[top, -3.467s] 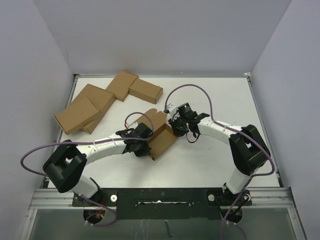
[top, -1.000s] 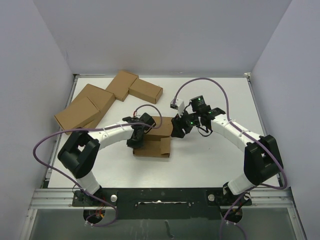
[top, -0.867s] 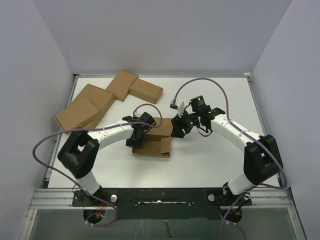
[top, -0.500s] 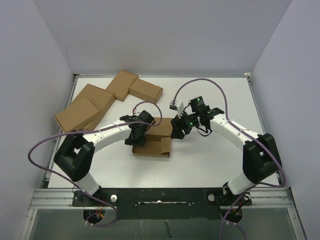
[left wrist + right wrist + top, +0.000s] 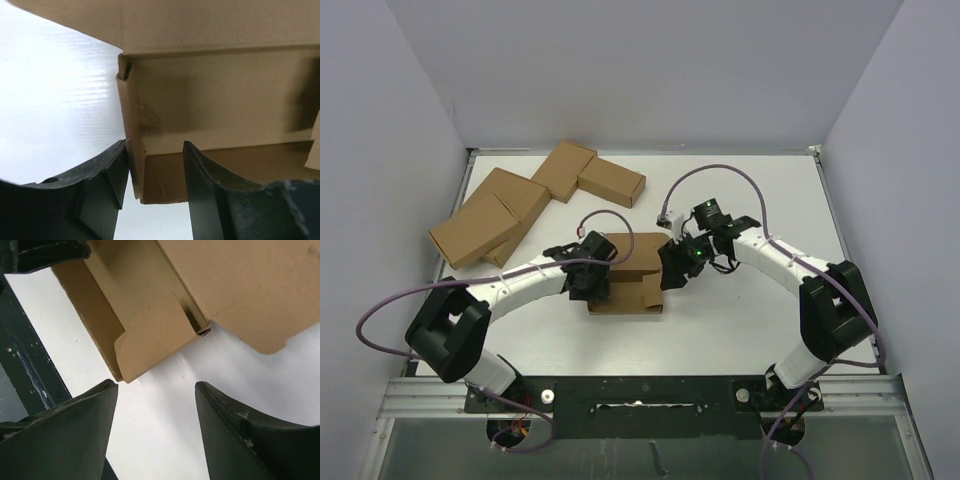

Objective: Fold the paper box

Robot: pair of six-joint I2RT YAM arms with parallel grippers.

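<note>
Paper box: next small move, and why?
Probably close the left pincer on the side wall of the paper box: its open fingers straddle that wall, so a grip would steady it. The right pincer is open, short of the end flap.

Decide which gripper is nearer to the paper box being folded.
Left. The left gripper straddles one wall of the paper box; the right gripper hovers open just off its right end.

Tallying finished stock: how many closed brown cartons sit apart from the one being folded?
4, grouped far left on the table: leftmost carton, second carton just right of it, third carton farther back, rightmost carton. Another may hide under the overlapping pair.
</note>
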